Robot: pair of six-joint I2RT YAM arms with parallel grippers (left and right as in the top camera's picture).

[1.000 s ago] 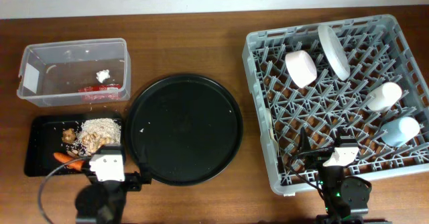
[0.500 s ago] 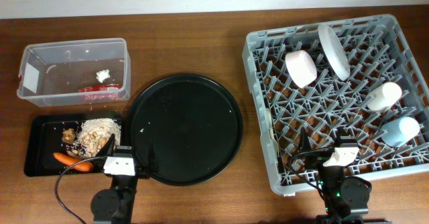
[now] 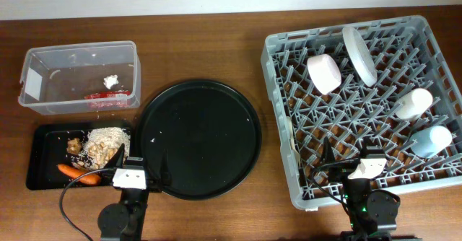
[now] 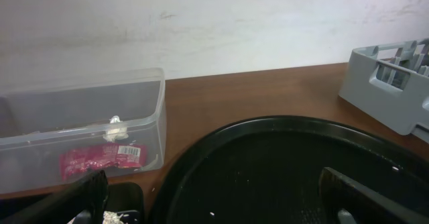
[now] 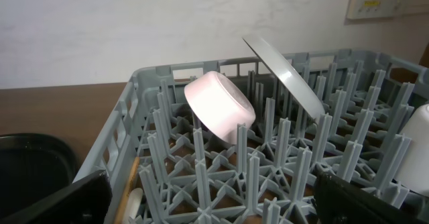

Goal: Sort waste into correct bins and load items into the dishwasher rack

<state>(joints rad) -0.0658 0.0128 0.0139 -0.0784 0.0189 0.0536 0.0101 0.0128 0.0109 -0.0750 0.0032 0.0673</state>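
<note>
Both tools gaped empty: left tool [image 4: 214,207] beside the shallow black rectangular tray [image 3: 43,154] holding beige rice scraps [image 3: 107,138], right tool [image 5: 214,204] over the loaded large square grey plastic crate [image 3: 270,75]; sorting seemed finished, retreat due.

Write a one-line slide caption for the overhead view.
Plate, bowl, blue cup and whitish cup in the dishwasher rack; rice scraps in the black tray; red wrapper in the clear tub.
</note>
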